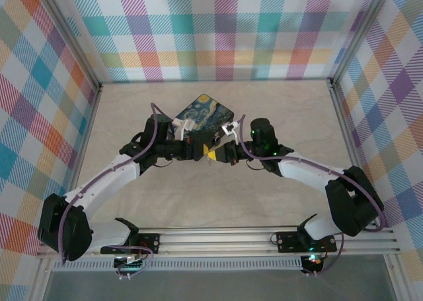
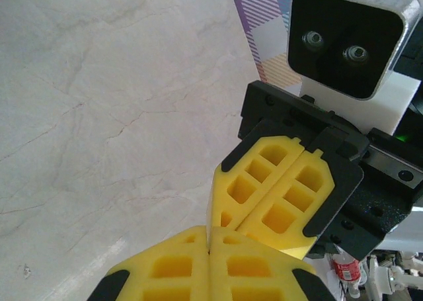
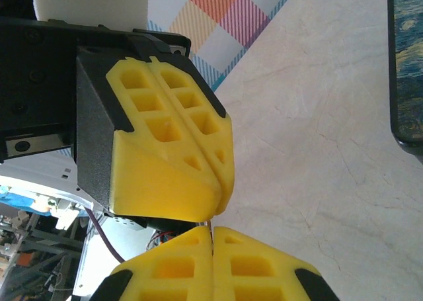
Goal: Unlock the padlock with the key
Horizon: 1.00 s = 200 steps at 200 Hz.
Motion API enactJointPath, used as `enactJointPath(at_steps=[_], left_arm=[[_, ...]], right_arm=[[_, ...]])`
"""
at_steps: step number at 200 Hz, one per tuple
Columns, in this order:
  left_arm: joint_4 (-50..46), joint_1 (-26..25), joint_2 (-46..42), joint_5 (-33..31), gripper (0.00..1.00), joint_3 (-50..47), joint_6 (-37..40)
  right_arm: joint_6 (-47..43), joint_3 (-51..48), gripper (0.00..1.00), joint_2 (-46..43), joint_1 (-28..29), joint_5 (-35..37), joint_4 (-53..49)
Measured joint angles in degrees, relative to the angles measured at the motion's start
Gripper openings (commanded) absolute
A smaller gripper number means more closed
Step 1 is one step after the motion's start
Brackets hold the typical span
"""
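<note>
The padlock and the key are too small to pick out here. My judgement is that they sit at the one spot where the two end effectors meet, hidden between the yellow pads. The left end effector [image 2: 209,238] is closed, its pads pressed flat together with only a thin seam between them. The right end effector [image 3: 212,238] is closed in the same way. I cannot tell what either one grips.

They face each other tip to tip, almost touching. So whatever each one holds lies straight ahead of the other, along the line joining the two tips, and neither arm is nearer than the other. From the right wrist, the left pads come in tilted, their seam slanting across the right's own upright seam. Any insertion would depend on bringing those two axes into line — a fine correction, not a reach.

Just beyond the tips, on the far side from the arm bases, lies the box [image 1: 201,112] with its swirly painted lid. The pale marbled worktop [image 1: 277,116] is bare to either side, which leaves room to pull apart sideways — checked walls [image 1: 218,23] stand well back.
</note>
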Motion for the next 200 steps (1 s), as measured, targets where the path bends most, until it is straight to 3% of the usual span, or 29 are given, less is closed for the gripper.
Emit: enactJointPath(at_steps=[27,74,141,200], left_arm=[[1.64,-0.35,1.11,-0.92,0.00,0.00,-2.40],[3.69,-0.37,2.58,-3.43,0.00,-0.52,-6.43],[6.45,-0.35,2.62,-5.14,0.00,-1.62,-8.55],[8.98,-0.35,2.62,-5.03,0.00,-1.90,-10.08]], right_arm=[[0.66,0.00,0.28,0.00,-0.35,0.04,-0.59],[2.95,-2.34,0.38,-1.18,-1.05,1.18,0.74],[15.28,-7.96,0.43,-2.25,-1.03,8.24,10.58],[20.13,-8.57,0.43,-0.50,-1.03,9.84,16.81]])
